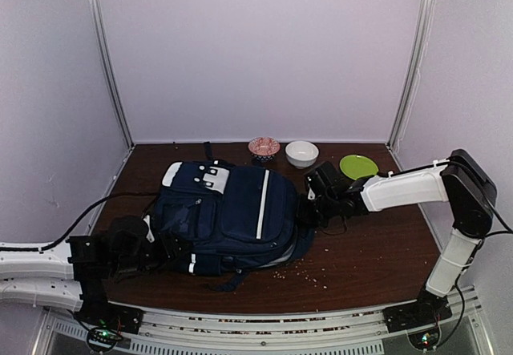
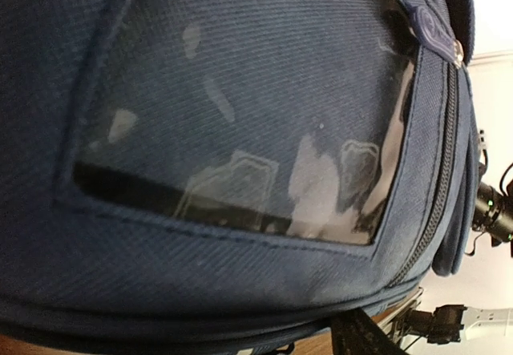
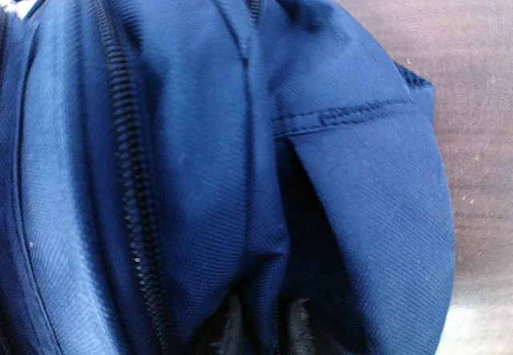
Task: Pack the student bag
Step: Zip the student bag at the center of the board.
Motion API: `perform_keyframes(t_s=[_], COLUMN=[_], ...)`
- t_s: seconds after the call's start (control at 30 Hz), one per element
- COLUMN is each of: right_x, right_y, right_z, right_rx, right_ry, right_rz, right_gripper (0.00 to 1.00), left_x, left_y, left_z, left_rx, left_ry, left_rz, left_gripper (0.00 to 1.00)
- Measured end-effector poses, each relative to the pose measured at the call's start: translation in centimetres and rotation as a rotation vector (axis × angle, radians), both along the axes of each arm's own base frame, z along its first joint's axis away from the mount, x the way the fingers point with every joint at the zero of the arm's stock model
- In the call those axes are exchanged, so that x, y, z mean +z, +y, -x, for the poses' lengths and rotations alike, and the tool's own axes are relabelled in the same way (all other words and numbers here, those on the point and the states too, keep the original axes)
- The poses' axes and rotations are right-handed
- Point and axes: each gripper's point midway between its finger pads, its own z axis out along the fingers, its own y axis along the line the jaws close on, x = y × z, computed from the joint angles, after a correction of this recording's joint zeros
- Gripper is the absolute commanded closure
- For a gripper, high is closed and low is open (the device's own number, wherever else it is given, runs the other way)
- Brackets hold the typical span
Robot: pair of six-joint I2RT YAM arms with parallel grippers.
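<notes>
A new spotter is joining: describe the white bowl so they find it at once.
Start at the large navy blue fabric backpack on the dark wooden table. Beyond its far edge, three dishes line the back wall. The plain white bowl is the middle one, between a pink patterned bowl and a lime green plate.

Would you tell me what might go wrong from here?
1. The bag bunches at the right gripper; a fold may snag when it pulls away and drag the bag.
2. The pink bowl and white bowl stand just behind the bag; a shove could knock them.
3. The left gripper crowds the bag's other side, so both arms tugging could twist it.
</notes>
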Motion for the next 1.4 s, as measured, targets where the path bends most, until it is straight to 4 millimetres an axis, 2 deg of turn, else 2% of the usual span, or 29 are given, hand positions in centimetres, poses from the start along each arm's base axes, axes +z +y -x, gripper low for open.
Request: perform_keyframes(t_s=[0.07,0.2,0.37,0.43,0.57,0.63,0.7,0.77,0.83,0.93,1.07,1.13,1.4], right_x=[0.4,2.6,6.8,8.3,10.5,10.8,10.4,8.7,7.2,5.8,5.5,5.5,2.3], right_y=[-0.2,-0.9,-2.4,-2.5,-1.4,-0.5,0.4,0.8,1.6,3.8,8.0,9.4,11.5], right_z=[0.1,0.7,2.7,4.6,9.3,11.8,13.7,14.8,15.1,15.5,16.3,16.5,16.2], right_rx=[0.005,0.023,0.059,0.109,0.226,0.271,0.302,0.32,0.335,0.371,0.425,0.428,0.372], right_ry=[-0.008,-0.058,-0.171,-0.237,-0.373,-0.436,-0.47,-0.461,-0.44,-0.424,-0.422,-0.425,-0.403], right_rz=[0.003,-0.008,-0.047,-0.053,-0.073,-0.107,-0.151,-0.166,-0.153,-0.141,-0.17,-0.195,-0.189], right_gripper=[0.6,0.46,0.41,0.41,0.4,0.43,0.44,0.45,0.47,0.48,0.49,0.5,0.54], left_x=[-0.1,-0.2,1.2,1.9,2.6,2.7,2.8,3.1,3.6,4.7,6.0,6.6,7.6], left_y=[-0.3,0.0,0.5,0.6,0.7,0.6,0.4,0.2,-0.1,-0.7,-1.2,-1.3,-1.7], left_z=[-0.3,-0.8,-1.3,-1.5,-1.8,-1.9,-2.1,-2.3,-2.6,-3.1,-3.5,-3.6,-3.8], left_rx=[0.017,0.062,0.108,0.12,0.136,0.136,0.135,0.133,0.128,0.12,0.112,0.108,0.096], left_ry=[0.005,-0.008,-0.052,-0.071,-0.092,-0.097,-0.106,-0.115,-0.127,-0.151,-0.179,-0.191,-0.214], left_rz=[0.015,0.051,0.094,0.118,0.138,0.139,0.138,0.131,0.125,0.125,0.134,0.137,0.139], left_gripper=[0.2,0.48,0.86,1.0,1.0,1.0,1.0,1.0,1.0,1.0,1.0,1.0,1.0])
